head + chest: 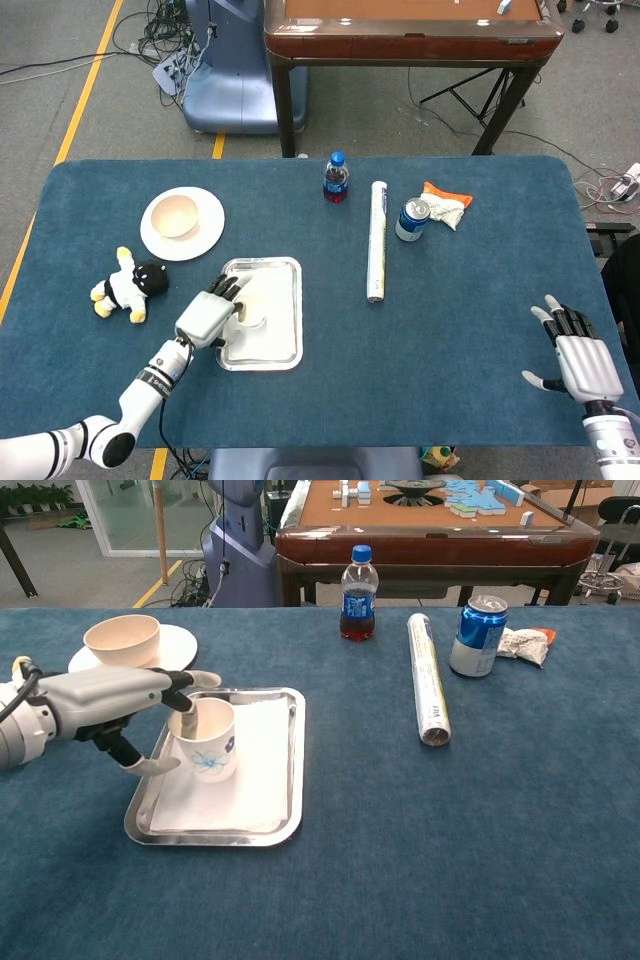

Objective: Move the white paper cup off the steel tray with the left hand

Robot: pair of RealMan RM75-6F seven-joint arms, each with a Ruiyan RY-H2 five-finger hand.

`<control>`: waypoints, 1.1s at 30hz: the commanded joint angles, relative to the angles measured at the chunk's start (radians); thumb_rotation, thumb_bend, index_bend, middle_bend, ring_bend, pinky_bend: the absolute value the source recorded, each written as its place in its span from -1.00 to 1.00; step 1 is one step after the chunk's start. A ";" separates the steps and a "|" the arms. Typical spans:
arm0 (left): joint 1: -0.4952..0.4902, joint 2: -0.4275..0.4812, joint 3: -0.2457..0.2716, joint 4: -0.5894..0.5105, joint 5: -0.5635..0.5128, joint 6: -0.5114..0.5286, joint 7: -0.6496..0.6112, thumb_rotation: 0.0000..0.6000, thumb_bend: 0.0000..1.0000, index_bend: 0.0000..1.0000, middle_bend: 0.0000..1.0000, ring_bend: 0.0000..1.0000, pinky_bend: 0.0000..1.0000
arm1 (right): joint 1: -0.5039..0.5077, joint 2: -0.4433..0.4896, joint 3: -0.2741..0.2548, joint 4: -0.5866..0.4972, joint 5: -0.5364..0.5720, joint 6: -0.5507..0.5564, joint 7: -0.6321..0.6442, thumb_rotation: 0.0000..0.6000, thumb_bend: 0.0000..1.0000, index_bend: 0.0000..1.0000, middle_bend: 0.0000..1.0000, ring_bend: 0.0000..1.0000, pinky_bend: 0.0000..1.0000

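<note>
white paper cup [207, 740] pinched at rim by left hand [105, 700] | near steel tray's [285, 825] left edge | to be lifted upright, cleared over the lip | right hand [578, 358] spread, empty

On the blue table [480, 250], a bowl [176, 214] sat on a white plate [205, 238] toward the left edge, a plush toy [128, 284] below it. Along the far edge stood a small bottle [336, 177], a rolled tube [377, 240], a blue can [411, 219] and a snack packet [446, 204].
</note>
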 commanded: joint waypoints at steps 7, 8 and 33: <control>0.004 0.003 0.011 0.026 0.037 0.014 -0.049 1.00 -0.36 0.14 -0.94 -1.00 -1.00 | 0.009 -0.011 -0.002 0.000 0.008 -0.013 -0.020 1.00 -0.60 -1.00 -1.00 -1.00 -1.00; 0.005 0.005 0.011 0.025 0.039 0.018 -0.051 1.00 -0.36 0.16 -0.94 -1.00 -1.00 | 0.009 -0.011 -0.002 0.000 0.008 -0.012 -0.020 1.00 -0.60 -1.00 -1.00 -1.00 -1.00; 0.039 0.115 0.014 -0.015 0.034 0.087 0.001 1.00 -0.36 0.25 -0.91 -1.00 -1.00 | 0.017 -0.025 -0.007 0.000 0.011 -0.013 -0.047 1.00 -0.60 -1.00 -1.00 -1.00 -1.00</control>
